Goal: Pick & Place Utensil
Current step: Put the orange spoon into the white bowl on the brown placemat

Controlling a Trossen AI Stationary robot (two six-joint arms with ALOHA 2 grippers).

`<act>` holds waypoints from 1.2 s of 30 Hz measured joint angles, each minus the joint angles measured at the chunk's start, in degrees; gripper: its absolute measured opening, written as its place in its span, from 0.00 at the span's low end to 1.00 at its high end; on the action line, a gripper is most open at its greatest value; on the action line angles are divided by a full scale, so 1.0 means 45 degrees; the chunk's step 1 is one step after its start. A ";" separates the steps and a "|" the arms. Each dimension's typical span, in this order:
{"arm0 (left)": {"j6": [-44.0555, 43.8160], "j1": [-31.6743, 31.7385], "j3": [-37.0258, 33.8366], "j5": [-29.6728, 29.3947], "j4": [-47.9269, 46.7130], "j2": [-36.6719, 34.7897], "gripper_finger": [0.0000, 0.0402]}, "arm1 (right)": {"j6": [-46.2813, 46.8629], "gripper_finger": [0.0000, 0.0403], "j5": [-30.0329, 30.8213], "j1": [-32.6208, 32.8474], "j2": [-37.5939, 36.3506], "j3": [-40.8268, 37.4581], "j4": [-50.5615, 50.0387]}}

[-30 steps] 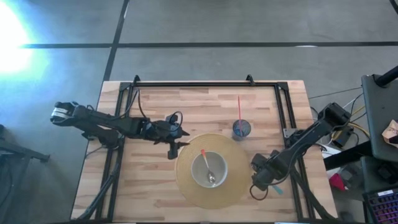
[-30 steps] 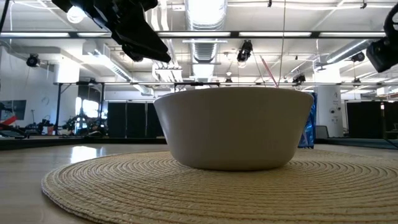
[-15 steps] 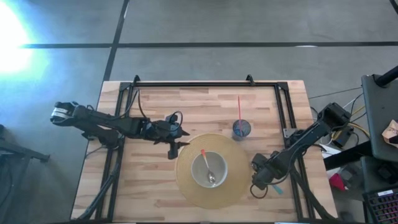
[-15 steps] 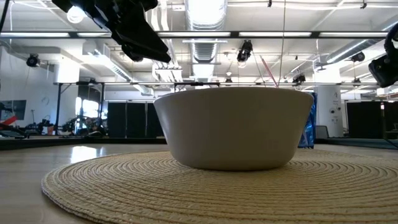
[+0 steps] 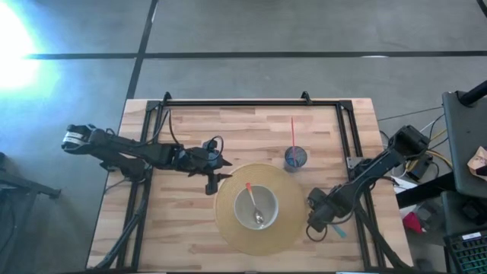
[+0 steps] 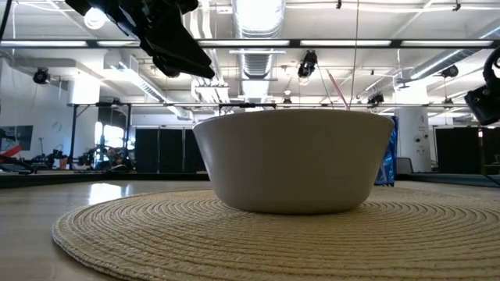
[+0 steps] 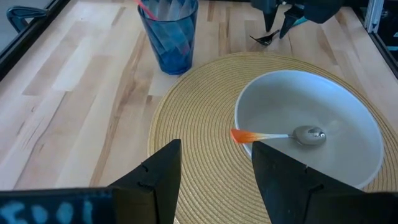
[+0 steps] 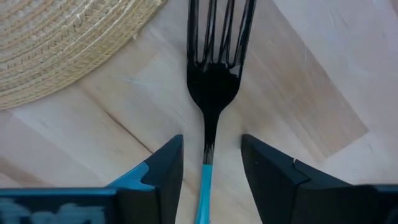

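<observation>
Only the right wrist view shows the fork [image 8: 211, 81] clearly: black tines, a blue handle end, lying flat on the tabletop [image 8: 298, 93] just off the edge of the woven mat [image 8: 62, 43]. The right gripper [image 8: 208, 168] has its fingers [image 8: 165, 171] spread to either side of the handle, not closed on it; whether they touch it cannot be told. From above, that gripper [image 5: 319, 221] sits low at the mat's right edge, the fork partly hidden beneath it.

The left wrist and high views show the spoon's [image 7: 283, 135] orange handle propped on the bowl [image 7: 348, 106] rim. The left gripper [image 7: 214, 168], fingers wide and empty, hangs above the mat's left side. Beyond the bowl stands a blue cup [image 7: 169, 34]; the high view shows a red straw [image 5: 293, 133] in it.
</observation>
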 joint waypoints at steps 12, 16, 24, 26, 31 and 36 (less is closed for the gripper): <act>0.0000 0.0000 0.0000 0.0000 0.0010 0.0000 0.47 | 0.0954 0.28 -0.0111 -0.0008 -0.0018 -0.0216 0.0005; 0.0000 0.0000 0.0000 -0.0002 0.0010 0.0000 0.47 | 0.0962 0.16 -0.0116 -0.0008 -0.0013 -0.0238 -0.0119; 0.0005 0.0000 0.0000 0.0000 0.0005 0.0000 0.47 | 0.0917 0.04 -0.0121 -0.0008 -0.0101 -0.0233 -0.0321; 0.0005 0.0001 0.0000 0.0000 0.0005 0.0000 0.47 | 0.0698 0.03 -0.0121 -0.0004 -0.0165 -0.0172 -0.0361; -0.0784 0.0000 0.0000 0.0000 0.0005 0.0000 0.47 | 0.0024 0.03 -0.0310 0.0006 -0.0584 0.0257 -0.0182; -0.2004 0.0005 0.0000 -0.0002 0.0049 0.0000 0.47 | -0.1021 0.03 -0.0257 0.0001 -0.0841 0.1112 -0.0241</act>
